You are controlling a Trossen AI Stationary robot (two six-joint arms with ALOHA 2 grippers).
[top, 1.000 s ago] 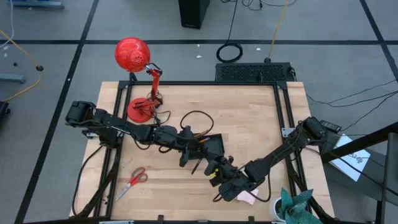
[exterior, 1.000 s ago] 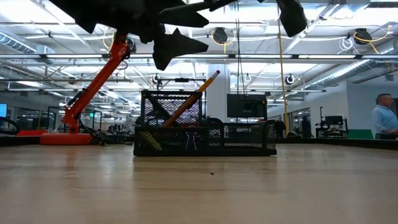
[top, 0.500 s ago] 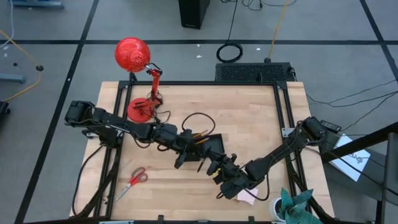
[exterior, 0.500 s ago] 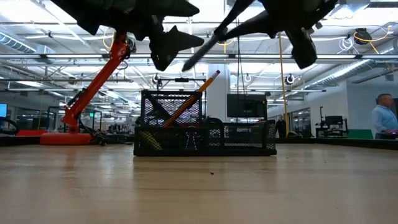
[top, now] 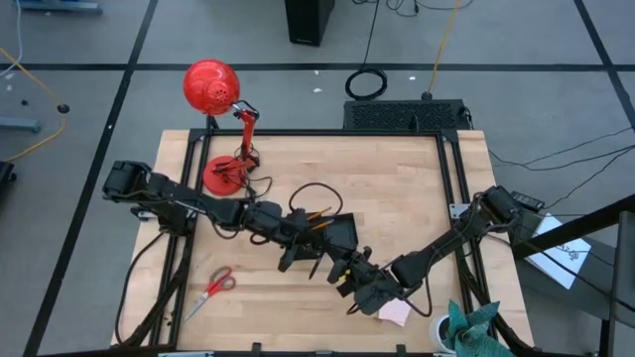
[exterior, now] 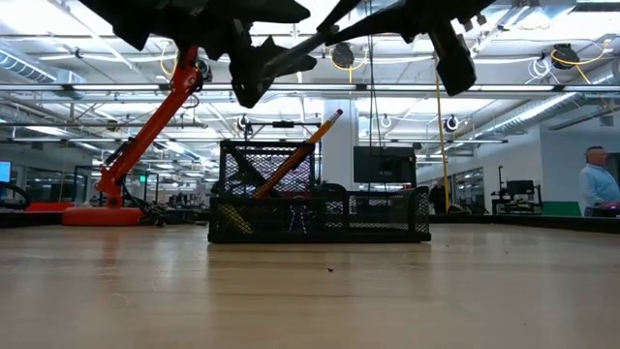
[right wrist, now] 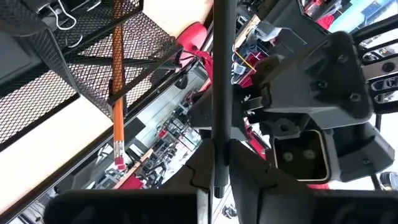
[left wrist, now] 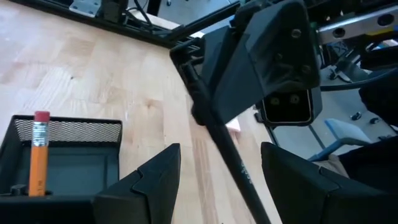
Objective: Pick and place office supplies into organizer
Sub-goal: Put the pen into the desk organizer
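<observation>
A thin dark pen (left wrist: 214, 127) is in my right gripper (right wrist: 214, 186), lifted above the table near the organizer. The pen's free end passes between the open fingers of my left gripper (left wrist: 219, 149) without visibly touching them. In the high view the left gripper (top: 291, 256) and right gripper (top: 349, 278) face each other just near of the organizer (top: 334, 231). The organizer (exterior: 320, 208) is a black mesh tray standing on the table. An orange pencil (exterior: 302, 150) leans in its tall compartment, and binder clips (right wrist: 59, 11) lie inside. Red-handled scissors (top: 210, 290) and a pale sticky-note pad (top: 395, 312) lie on the table. My right gripper pinches the pen between its two fingers near one end (right wrist: 216, 177). The pen runs forward out of the fingers, along them, and is lifted clear of the table. It slants toward my left gripper in the low view, where the pen (exterior: 300, 39) hangs high above the organizer.
A red desk lamp (top: 211, 87) stands with its round base (top: 222, 176) at the table's far left, and its cable (top: 313, 188) loops toward the organizer. A teal thing (top: 474, 329) sits off the near right corner. Bare wood lies right of the organizer.
My right gripper has come down a little, carrying the pen. The pen has come down and its free end now lies between my left gripper's fingers. The left gripper has shifted slightly toward the near edge.
</observation>
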